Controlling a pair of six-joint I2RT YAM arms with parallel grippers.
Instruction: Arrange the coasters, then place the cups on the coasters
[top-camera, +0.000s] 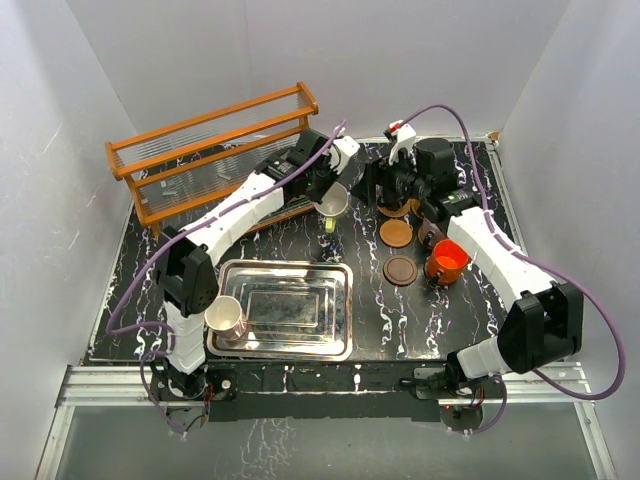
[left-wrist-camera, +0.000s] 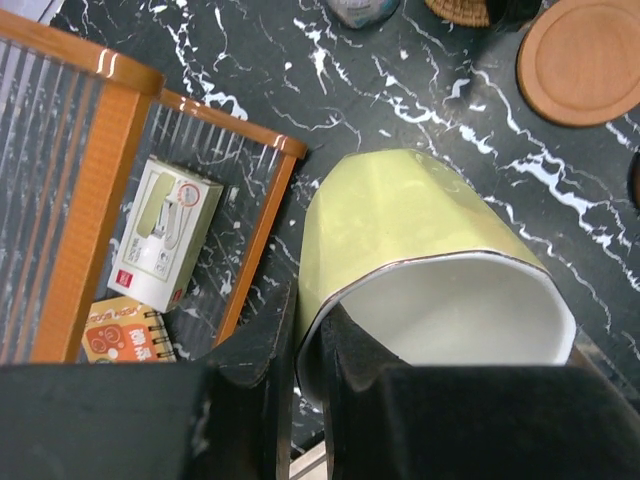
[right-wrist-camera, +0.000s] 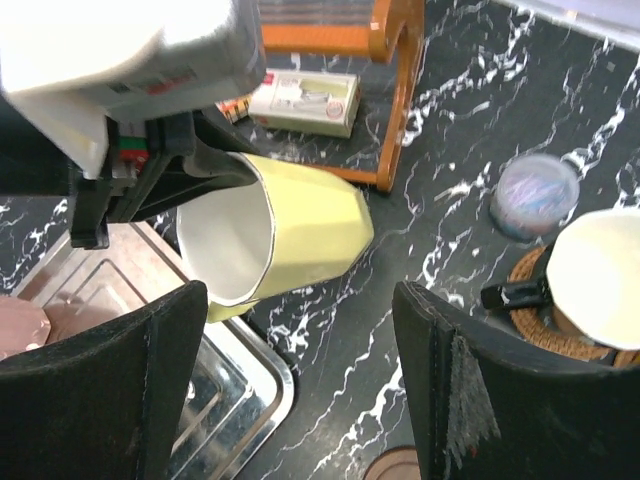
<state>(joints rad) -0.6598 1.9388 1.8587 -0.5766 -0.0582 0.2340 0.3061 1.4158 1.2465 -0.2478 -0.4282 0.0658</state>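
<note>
Over by the wooden rack (top-camera: 215, 150) at the back left of the tabletop (top-camera: 470, 320), the left end effector (left-wrist-camera: 310, 345) is clamped tight on the rim of the olive-yellow cup (left-wrist-camera: 400, 220), one finger inside the white lining and one outside, cup tilted with the mouth facing mostly upward. Right end effector (right-wrist-camera: 297, 330) is hanging just beside it with its fingers (right-wrist-camera: 120, 390) spread wide and nothing between them. Rest of the stuff: a reddish-brown coaster (top-camera: 396, 233) and a dark brown coaster (top-camera: 401, 270) lie bare near the middle right, with the red-orange cup (top-camera: 446, 260) sitting on the tabletop just beside the dark one. From the right wrist view a white-lined cup (right-wrist-camera: 600, 275) already sits on a woven coaster (right-wrist-camera: 540, 320), with the little grey-blue pot (right-wrist-camera: 535, 195) near it. A mauve cup (top-camera: 226, 318) stands in the front left corner of the metal tray (top-camera: 285, 268)
</note>
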